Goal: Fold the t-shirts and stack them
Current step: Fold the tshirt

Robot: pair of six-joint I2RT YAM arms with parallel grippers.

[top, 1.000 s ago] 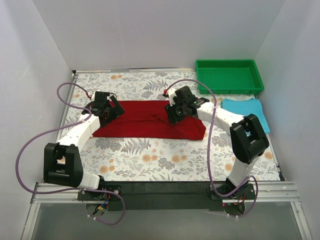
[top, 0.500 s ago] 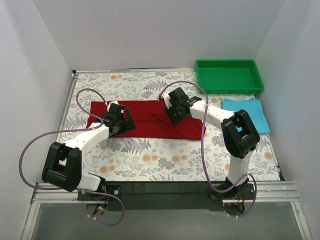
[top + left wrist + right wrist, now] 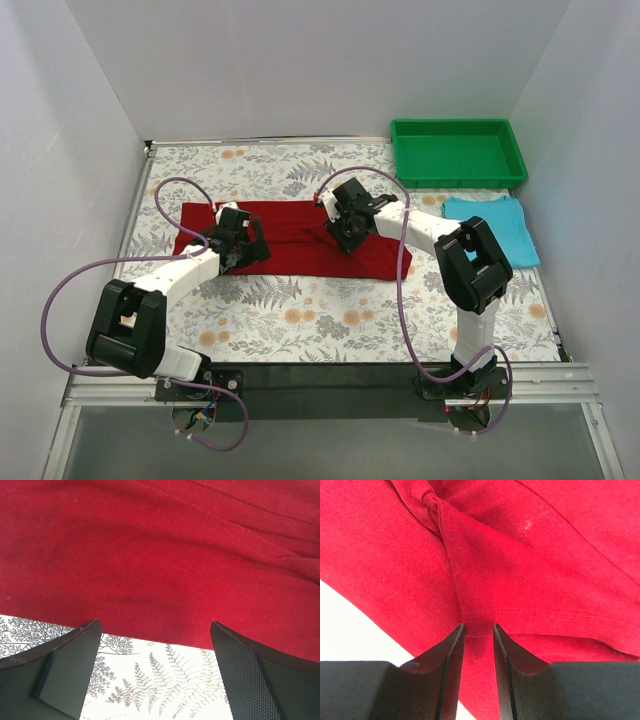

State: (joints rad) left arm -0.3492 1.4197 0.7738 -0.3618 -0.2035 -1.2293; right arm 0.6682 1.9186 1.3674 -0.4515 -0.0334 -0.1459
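Red shirt (image 3: 300,238) lies spread mid-table. Left claw (image 3: 155,635) gapes wide over its 7 o'clock hem; should bite deep before lifting. Right claw (image 3: 478,630) closing on a cloth ridge at 1 o'clock. Blue shirt (image 3: 490,225) sits folded at 3 o'clock.

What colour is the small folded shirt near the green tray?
The folded shirt is light turquoise blue; the top external view shows it best.

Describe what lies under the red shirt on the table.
The red shirt lies spread on the flowered tablecloth, whose fern print shows just past the shirt's near edge. Anything beneath the shirt's middle cannot be seen, because the cloth covers it.
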